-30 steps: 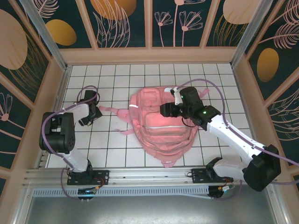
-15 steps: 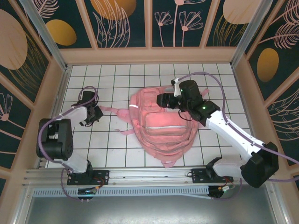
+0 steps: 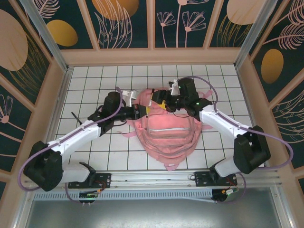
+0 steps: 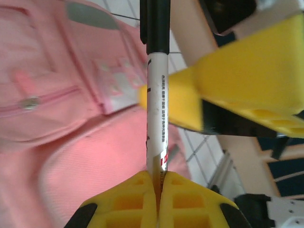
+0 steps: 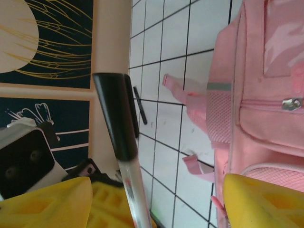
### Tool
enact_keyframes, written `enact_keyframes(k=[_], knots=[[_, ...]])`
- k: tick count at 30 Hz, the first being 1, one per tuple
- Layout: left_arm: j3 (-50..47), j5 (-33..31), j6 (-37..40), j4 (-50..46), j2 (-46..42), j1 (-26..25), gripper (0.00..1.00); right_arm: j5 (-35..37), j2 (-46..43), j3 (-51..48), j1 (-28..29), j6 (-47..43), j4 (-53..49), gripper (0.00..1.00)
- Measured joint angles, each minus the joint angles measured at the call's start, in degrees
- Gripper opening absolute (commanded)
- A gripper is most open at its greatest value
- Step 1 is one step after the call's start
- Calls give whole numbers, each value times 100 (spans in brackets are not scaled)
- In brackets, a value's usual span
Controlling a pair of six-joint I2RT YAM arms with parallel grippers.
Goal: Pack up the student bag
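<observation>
The student bag (image 3: 167, 135) lies flat in the middle of the tiled table, pink with zip pockets (image 4: 52, 102) (image 5: 266, 90). My left gripper (image 3: 141, 111) (image 4: 158, 179) is shut on a white pen with a black cap (image 4: 156, 95), held over the bag's upper left part. My right gripper (image 3: 159, 103) (image 5: 152, 204) stands open facing it. The pen (image 5: 122, 142) rises between the right gripper's spread yellow fingers (image 5: 259, 202), closer to the left one, and touches neither pad. One of those yellow fingers (image 4: 228, 90) shows beside the pen in the left wrist view.
A thin black pen (image 3: 76, 116) (image 5: 138, 105) lies on the tiles left of the bag. Pink straps (image 5: 187, 95) trail from the bag's left side. Patterned walls (image 3: 152, 23) close in the table on three sides, with a metal rail (image 3: 152, 176) at the near edge.
The left gripper shut on the pen at the table's left, then swung right with it to the bag. The right gripper moved left over the bag's top to meet it.
</observation>
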Motion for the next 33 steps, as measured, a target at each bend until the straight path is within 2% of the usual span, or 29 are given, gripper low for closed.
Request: enact_keyframes(k=[1,2,4,5,6,7,9,10,13,16,18,22,25,28,29,31,33], knots=[[-7,57,-74,131,101,-81,3,-35,52,-2,0,44,22,65],[-24,87,-131,232,164,-149,4,-42,87,-11,0,74,48,55],[-96,181,-262,452,229,-269,6,-70,122,-68,0,136,138,20],[-133,227,-313,557,232,-306,9,-87,127,-87,0,151,170,8],[-181,313,-356,715,232,-345,20,-114,140,-107,-24,162,216,0],[-212,352,-387,835,232,-376,42,-170,157,-120,-44,144,256,0],[-229,422,-306,901,229,-380,64,-210,168,-146,-101,160,304,0],[-223,435,-188,863,223,-380,69,-214,168,-146,-140,144,306,0],[-87,459,632,407,190,-400,72,-173,109,-146,-310,4,175,0],[153,205,2039,-201,166,-579,74,-11,-155,-146,-717,-295,-363,0],[280,-125,3010,-496,177,-807,72,177,-437,-146,-1130,-522,-745,0],[551,-673,5021,-1003,531,-1268,89,540,-1067,-144,-1976,-992,-1436,0],[560,-763,6083,-1252,870,-1421,88,702,-1429,-144,-2341,-1255,-1808,0],[525,-975,6701,-1266,1084,-1464,87,782,-1700,-151,-2542,-1412,-2055,0],[529,-1086,6863,-1261,1143,-1486,81,787,-1757,-162,-2568,-1445,-2076,0],[616,-1261,7167,-1357,1342,-1541,62,772,-1867,-219,-2594,-1486,-2111,0],[859,-1353,7388,-1611,1600,-1578,49,713,-1897,-254,-2594,-1499,-2164,0]])
